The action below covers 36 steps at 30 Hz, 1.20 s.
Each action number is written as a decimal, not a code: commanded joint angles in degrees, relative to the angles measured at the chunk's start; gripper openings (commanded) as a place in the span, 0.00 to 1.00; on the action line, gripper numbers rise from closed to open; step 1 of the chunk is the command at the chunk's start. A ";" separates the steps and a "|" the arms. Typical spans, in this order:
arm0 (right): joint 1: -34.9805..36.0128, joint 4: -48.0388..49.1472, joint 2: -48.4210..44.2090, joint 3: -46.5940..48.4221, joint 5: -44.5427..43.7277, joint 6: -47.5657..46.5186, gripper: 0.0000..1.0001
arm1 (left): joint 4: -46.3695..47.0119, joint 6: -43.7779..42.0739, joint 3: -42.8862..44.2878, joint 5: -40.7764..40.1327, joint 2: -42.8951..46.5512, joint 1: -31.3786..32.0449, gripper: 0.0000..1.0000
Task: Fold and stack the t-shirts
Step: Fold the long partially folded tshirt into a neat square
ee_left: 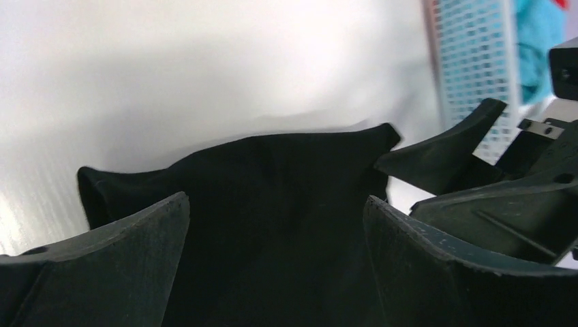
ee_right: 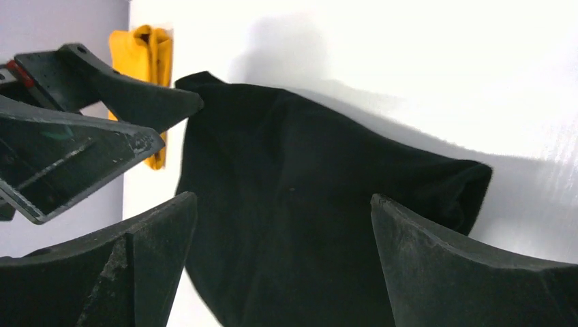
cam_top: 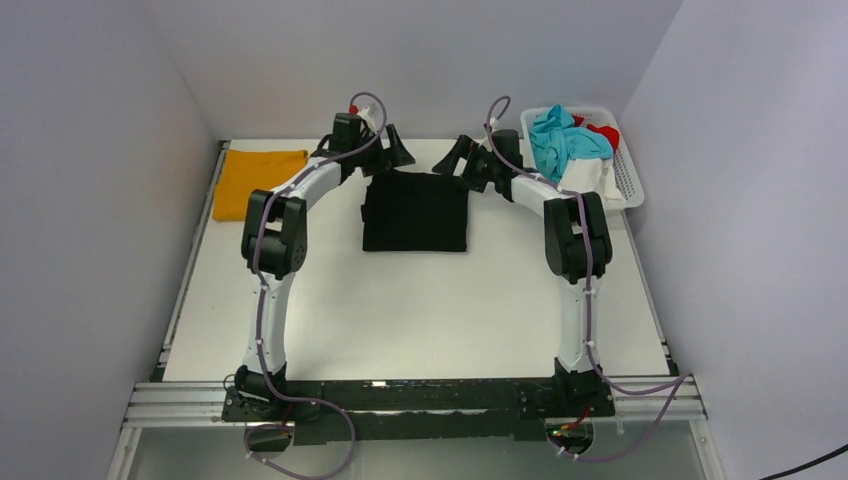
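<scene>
Hovering over the black t-shirt (cam_top: 414, 212), left fingers (ee_left: 123, 262) and right fingers (ee_right: 463, 272) gape.

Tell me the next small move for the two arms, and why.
Probably lower both pincers onto the far edge of the folded black t-shirt and close on it. The left pincer and right pincer both stand open over that edge, holding nothing. The folded orange t-shirt lies apart at the far left, so the stack is not yet made.
</scene>
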State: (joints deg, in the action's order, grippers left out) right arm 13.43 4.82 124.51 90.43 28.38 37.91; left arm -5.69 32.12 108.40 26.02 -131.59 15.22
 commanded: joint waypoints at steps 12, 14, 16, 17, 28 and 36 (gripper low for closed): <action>-0.08 3.24 4.93 -7.64 3.64 3.31 1.00 | -4.31 1.36 -11.04 1.07 -1.61 -1.57 0.99; 0.44 4.50 1.63 -13.37 2.93 3.33 1.00 | -3.98 0.90 -17.45 1.02 2.34 -1.02 0.99; 0.81 6.36 -1.60 -18.80 3.63 3.45 1.00 | -3.65 0.10 -24.98 -0.70 7.43 -0.46 0.99; 1.20 6.54 -3.22 -21.15 3.70 3.16 1.00 | -3.32 0.06 -28.46 -1.94 10.15 -0.35 0.99; 4.50 -2.34 -19.23 -19.81 -4.73 -3.50 1.00 | -8.52 -3.59 -33.68 -16.05 31.62 1.36 0.99; 3.06 -1.75 -38.29 -36.35 -19.10 -4.09 1.00 | -7.80 -1.54 -48.60 -22.21 43.29 2.52 0.99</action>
State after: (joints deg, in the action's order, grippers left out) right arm 17.85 3.49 95.39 62.02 18.37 35.40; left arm -12.29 30.57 66.78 8.16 -91.74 17.06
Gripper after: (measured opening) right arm 0.997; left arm 0.994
